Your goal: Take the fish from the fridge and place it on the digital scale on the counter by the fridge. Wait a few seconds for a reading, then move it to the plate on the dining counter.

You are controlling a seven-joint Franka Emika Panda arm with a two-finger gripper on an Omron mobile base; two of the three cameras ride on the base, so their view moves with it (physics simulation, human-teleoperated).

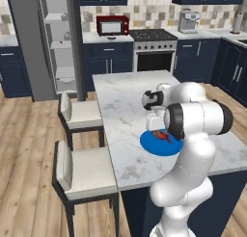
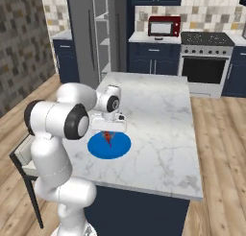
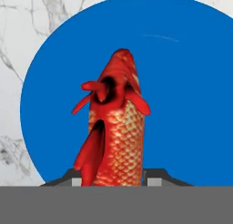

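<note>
The fish (image 3: 117,127) hangs over the blue plate (image 3: 191,104) (on the dining counter (image 2: 158,115)), long axis running away from the gripper (image 3: 113,176), whose fingers pinch its body. Two stools (image 1: 84,171) stand alongside.

1 fish (image 3: 117,127); 1 blue plate (image 1: 161,143); 1 island bench (image 2: 158,115); 2 stools (image 1: 82,113); 1 red microwave (image 1: 112,25); 1 oven (image 2: 206,62); 1 coffee machine (image 1: 188,22); 1 fridge (image 1: 53,38); 1 gripper (image 2: 109,130)
</note>
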